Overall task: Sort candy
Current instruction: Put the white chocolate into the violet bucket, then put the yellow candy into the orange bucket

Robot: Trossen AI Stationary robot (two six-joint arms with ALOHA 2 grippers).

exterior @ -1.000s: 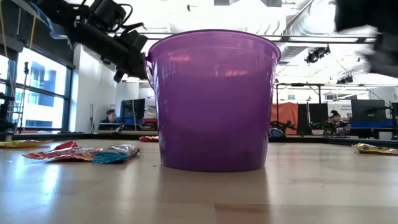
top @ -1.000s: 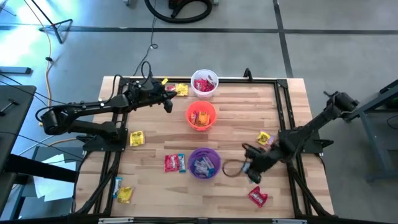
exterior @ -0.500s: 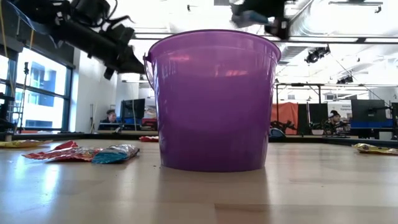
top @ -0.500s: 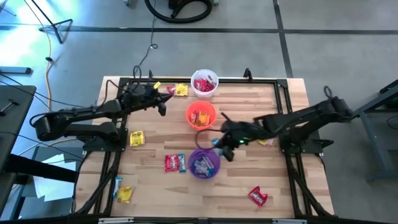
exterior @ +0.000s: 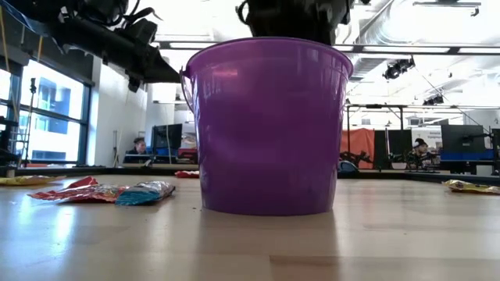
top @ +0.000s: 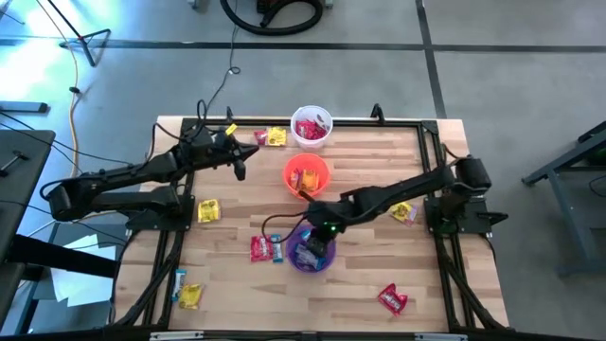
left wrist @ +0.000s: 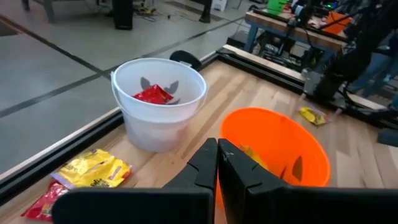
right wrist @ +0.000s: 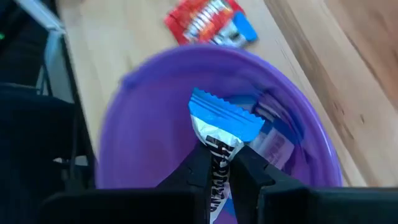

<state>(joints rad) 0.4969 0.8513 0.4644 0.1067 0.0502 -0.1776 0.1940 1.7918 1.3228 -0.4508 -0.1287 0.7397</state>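
Observation:
The purple cup stands mid-table near the front, with blue-white candy inside it. My right gripper hovers over its opening, shut on a blue-white candy. The orange cup and the white cup stand behind it, each holding candy. My left gripper is shut and empty, raised left of the orange cup. Loose candy lies flat on the table: a red and blue pair and yellow ones. My right gripper pinches the blue-white candy by one end between its two fingers. It comes slanting down from the table's right side. The candy's blue crimped end sticks out past the fingertips, lifted clear above the purple cup's opening.
More candy lies at the far rail, the near left corner and the near right. A black frame edges the table. In the low view the purple cup fills the middle.
My right gripper has swung from the table's near right side toward the left edge and has come to hang over the purple cup. My left gripper has drawn back a little toward the table's left edge, still shut.

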